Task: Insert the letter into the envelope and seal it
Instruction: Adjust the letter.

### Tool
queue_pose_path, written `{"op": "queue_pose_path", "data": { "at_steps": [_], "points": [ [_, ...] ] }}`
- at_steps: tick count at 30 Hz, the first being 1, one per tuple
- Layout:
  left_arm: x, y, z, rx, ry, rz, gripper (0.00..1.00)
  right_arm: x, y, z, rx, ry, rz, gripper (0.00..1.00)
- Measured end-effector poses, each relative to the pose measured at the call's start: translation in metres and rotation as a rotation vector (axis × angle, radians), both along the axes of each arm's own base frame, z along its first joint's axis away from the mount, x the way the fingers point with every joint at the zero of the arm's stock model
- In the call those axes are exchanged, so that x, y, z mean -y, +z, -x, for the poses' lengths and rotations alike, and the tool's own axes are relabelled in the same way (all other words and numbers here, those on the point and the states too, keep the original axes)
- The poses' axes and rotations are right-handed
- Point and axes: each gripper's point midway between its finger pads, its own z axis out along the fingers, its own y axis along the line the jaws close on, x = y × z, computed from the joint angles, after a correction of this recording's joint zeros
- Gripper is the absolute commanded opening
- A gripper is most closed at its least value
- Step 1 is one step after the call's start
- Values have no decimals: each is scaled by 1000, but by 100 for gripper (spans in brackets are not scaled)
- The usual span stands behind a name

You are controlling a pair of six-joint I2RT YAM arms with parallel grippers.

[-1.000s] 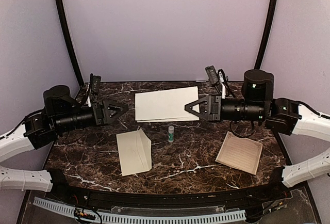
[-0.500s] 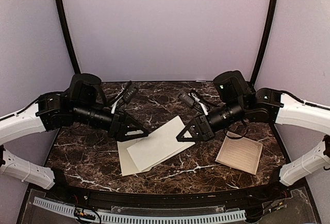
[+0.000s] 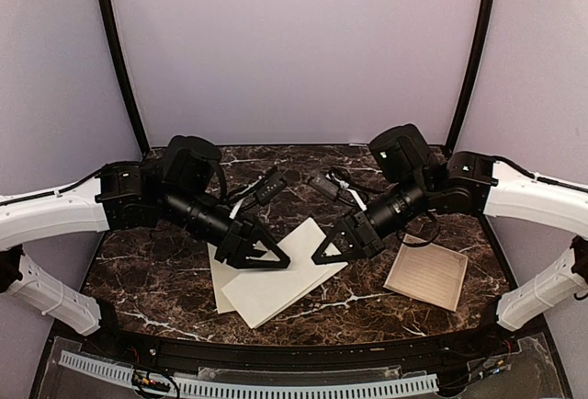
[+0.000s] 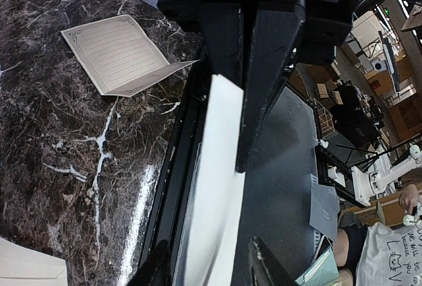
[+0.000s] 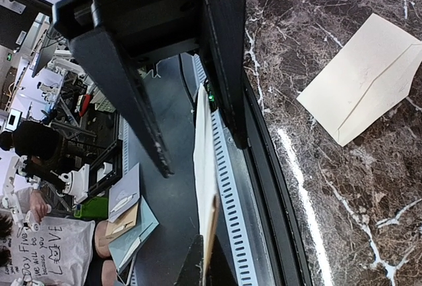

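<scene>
Between the left hand [image 3: 271, 259] and the right hand [image 3: 323, 256], in the top external view, a plain cream sheet [image 3: 276, 290] hangs tilted over the middle of the desk [image 3: 367, 312]. Both hands point inward and down, with their tips near each other at the sheet's far edge. The envelope [image 3: 217, 275] lies flat on the desk beneath the left hand. Its inner part is hidden by the sheet. A bordered sheet [image 3: 425, 277] lies on the desk to the outer side of the right hand, apart from it.

Left wrist view: the left hand [image 4: 210, 266] appears as two fingertips [image 4: 158, 269] at the bottom edge. They stand apart, with the plain cream sheet [image 4: 217, 187] edge-on between them. Facing it, the right hand [image 4: 241, 147] has its fingers pressed together on the sheet's opposite end. The bordered sheet [image 4: 119, 55] lies on the desk [image 4: 66, 154] beyond the right hand.

Right wrist view: the right hand [image 5: 201, 259], at the bottom edge, is closed on the plain cream sheet [image 5: 203, 134]. Facing it, the left hand [image 5: 201, 157] is partly open. One of its fingers [image 5: 224, 68] runs along the sheet and the other stands clear of it. The envelope [image 5: 366, 78] lies flat on the desk [image 5: 330, 187], well apart from both hands, with its diagonal creases facing up.
</scene>
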Motion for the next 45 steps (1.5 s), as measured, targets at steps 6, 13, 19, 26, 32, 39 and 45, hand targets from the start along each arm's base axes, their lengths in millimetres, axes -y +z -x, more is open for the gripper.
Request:
{"op": "queue_pose_path", "data": {
  "at_steps": [6, 13, 19, 26, 32, 39, 45],
  "points": [
    [6, -1, 4, -8, -36, 0, 4, 0, 6, 3, 0, 21, -8, 2],
    [6, 0, 2, -2, -28, 2, 0, -2, 6, -4, -9, -14, 5, 67],
    [-1, 14, -8, 19, 96, 111, 0, -1, 25, -21, 11, -146, -106, 86],
    [-21, 54, -34, 47, 351, 352, 0, 0, 43, -37, -41, -327, -344, 84],
    [-36, 92, -53, 38, 503, 529, 0, -30, 46, -38, -65, -358, -415, 77],
    [-42, 93, -59, -12, 564, 581, 0, -51, 62, -41, -65, -356, -479, 51],
    [-43, 87, -60, -49, 576, 593, 0, -53, 74, -43, -63, -363, -529, 15]
  ]
}}
